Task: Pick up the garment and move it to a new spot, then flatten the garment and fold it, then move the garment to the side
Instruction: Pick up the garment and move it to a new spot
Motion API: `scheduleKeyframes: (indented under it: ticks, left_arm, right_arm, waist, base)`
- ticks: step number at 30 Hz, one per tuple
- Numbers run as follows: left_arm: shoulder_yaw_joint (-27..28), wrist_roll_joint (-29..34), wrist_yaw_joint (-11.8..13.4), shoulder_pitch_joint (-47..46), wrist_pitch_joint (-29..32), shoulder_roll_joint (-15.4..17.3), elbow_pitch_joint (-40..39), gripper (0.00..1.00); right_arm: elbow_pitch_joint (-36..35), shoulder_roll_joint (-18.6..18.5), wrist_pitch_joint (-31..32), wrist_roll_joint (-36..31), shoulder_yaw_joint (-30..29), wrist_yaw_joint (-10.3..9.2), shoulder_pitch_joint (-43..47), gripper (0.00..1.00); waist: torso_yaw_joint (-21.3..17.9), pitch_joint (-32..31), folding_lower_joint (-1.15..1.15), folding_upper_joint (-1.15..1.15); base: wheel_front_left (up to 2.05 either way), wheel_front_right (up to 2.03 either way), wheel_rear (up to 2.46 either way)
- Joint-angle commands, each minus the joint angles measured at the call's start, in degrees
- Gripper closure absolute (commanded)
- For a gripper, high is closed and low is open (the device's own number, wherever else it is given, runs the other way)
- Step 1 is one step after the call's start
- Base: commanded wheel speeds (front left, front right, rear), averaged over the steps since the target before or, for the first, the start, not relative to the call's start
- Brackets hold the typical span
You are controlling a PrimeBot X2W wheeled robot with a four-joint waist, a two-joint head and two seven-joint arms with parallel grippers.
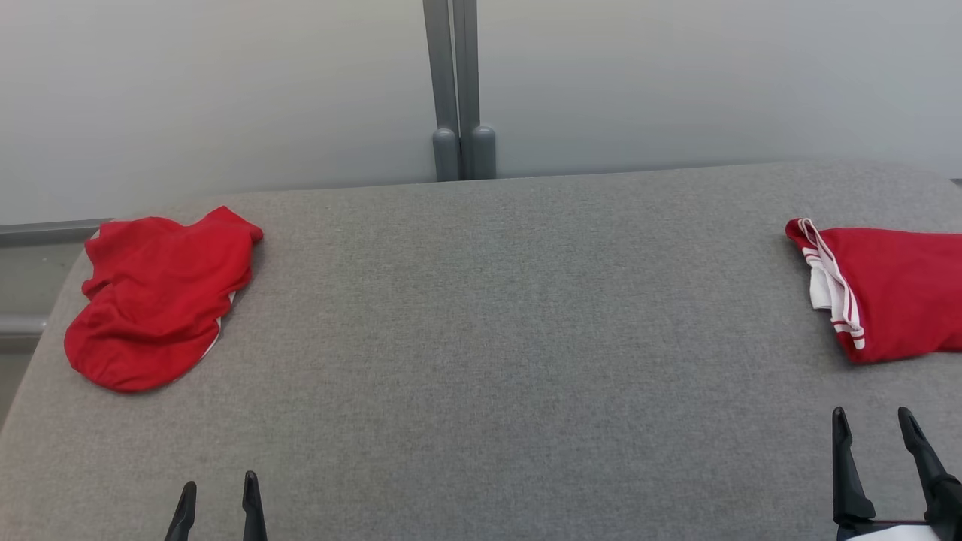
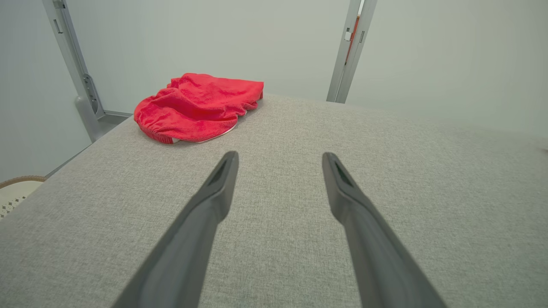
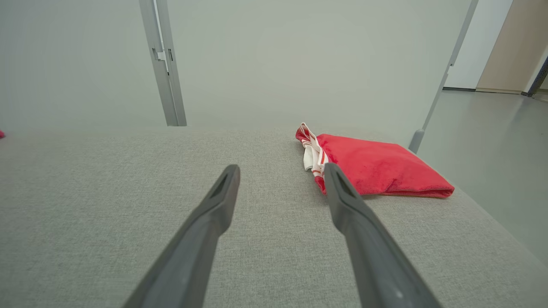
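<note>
- While both arms hang low at the near edge of the grey padded table [image 1: 488, 338], nothing is being held, so it's a hands-off moment.
- Left gripper [image 1: 219, 481] has its two dark fingers spread wide with bare fabric between them. Same story from its own wrist cam [image 2: 280, 155]: wide gap, just table under it.
- Right gripper [image 1: 871, 412] is spread wide too and holds nothing; in its wrist view [image 3: 281, 167] one fingertip lines up in front of the striped hem, but from the head cam it sits clearly apart from the cloth.
- The crumpled red garment [image 1: 158, 300] [image 2: 199, 107] is bunched up in a heap at the far left corner of the table, a sliver of white peeking out underneath. From the left wrist it's ahead and to the left of the fingers, well apart.
- A folded red garment [image 1: 887, 293] lies flat on the right side, its white-and-red striped trim facing the middle, the rest running off the head view's edge [image 3: 381, 169].
- Behind the table, a grey post [image 1: 458, 90] splits the pale wall panels.
</note>
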Motion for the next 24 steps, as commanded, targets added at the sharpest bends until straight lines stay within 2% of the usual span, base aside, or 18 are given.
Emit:
scheduleKeyframes:
  ticks: [1,5,11,15,19,24]
  left_arm:
    - [0.08,0.3,-0.2,-0.88,-0.02,0.15,-0.02,0.0]
    - [-0.3,0.8,-0.27,-1.54,-0.02,0.14,-0.2,0.0]
    - [0.98,1.17,-0.16,-0.24,-0.01,0.14,0.16,0.0]
    - [2.35,1.79,-0.33,0.67,-0.02,0.13,0.36,0.0]
    - [3.39,1.01,-0.54,0.61,-0.01,0.13,-0.01,0.0]
    - [4.54,-0.69,-0.19,-2.02,-0.01,0.14,-0.93,0.0]
  right_arm:
    - [-0.38,-0.05,-0.16,0.18,0.22,-0.07,0.86,0.0]
    - [-1.22,-0.04,-0.15,0.83,1.02,-0.07,1.23,0.0]
    - [-1.16,-0.04,-0.15,1.73,4.79,-0.07,0.39,0.0]
    - [-0.59,-0.06,-0.16,2.39,7.37,-0.06,-0.25,0.0]
    - [-0.12,-0.09,-0.16,2.55,8.78,-0.07,0.18,0.0]
    - [0.32,-0.15,-0.16,4.3,8.27,-0.07,0.54,0.0]
  waist:
    - [1.2,0.08,0.0,0.0]
    - [5.47,0.27,0.0,0.0]
    - [15.48,0.37,0.0,0.0]
    - [20.56,0.14,0.0,0.0]
    - [23.1,-0.04,0.0,0.0]
    - [23.04,1.93,0.0,0.0]
  base:
    - [0.0,0.0,0.0]
    - [0.0,0.0,0.0]
    - [0.0,0.0,0.0]
    - [0.0,0.0,0.0]
    - [0.0,0.0,0.0]
    - [0.0,0.0,0.0]
